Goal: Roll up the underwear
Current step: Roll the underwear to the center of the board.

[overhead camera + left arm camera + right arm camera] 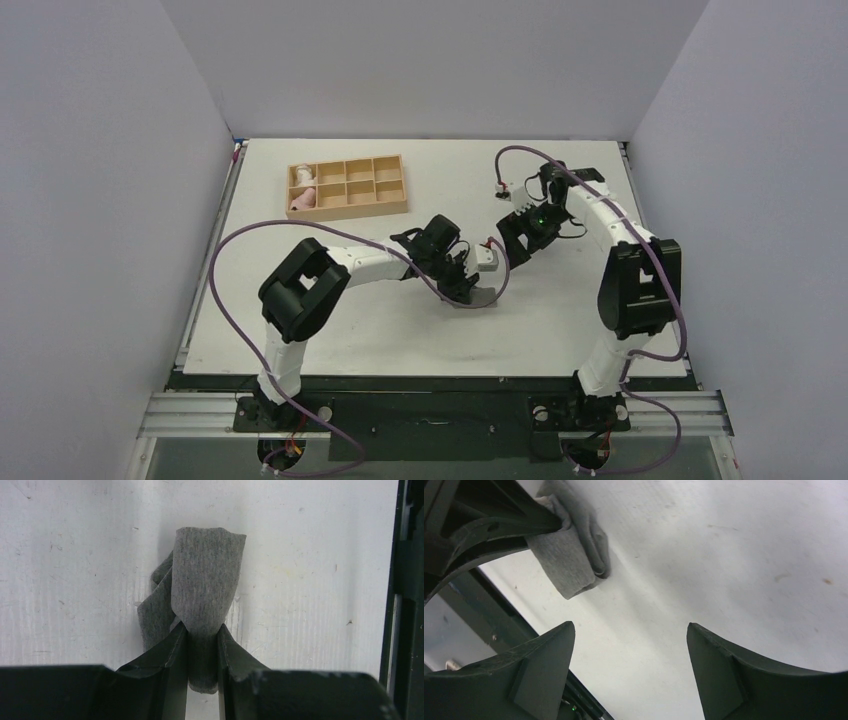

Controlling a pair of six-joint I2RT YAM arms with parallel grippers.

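Sitting well behind the underwear (481, 297), a tray (350, 212) holds cloth rolls (302, 199).

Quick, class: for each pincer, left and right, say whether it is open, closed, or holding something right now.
Left pincer: closed on the underwear.
Right pincer: open, holding nothing.

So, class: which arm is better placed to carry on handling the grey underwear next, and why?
Left. The left gripper is shut on the underwear, while the right gripper hangs open and apart from it.
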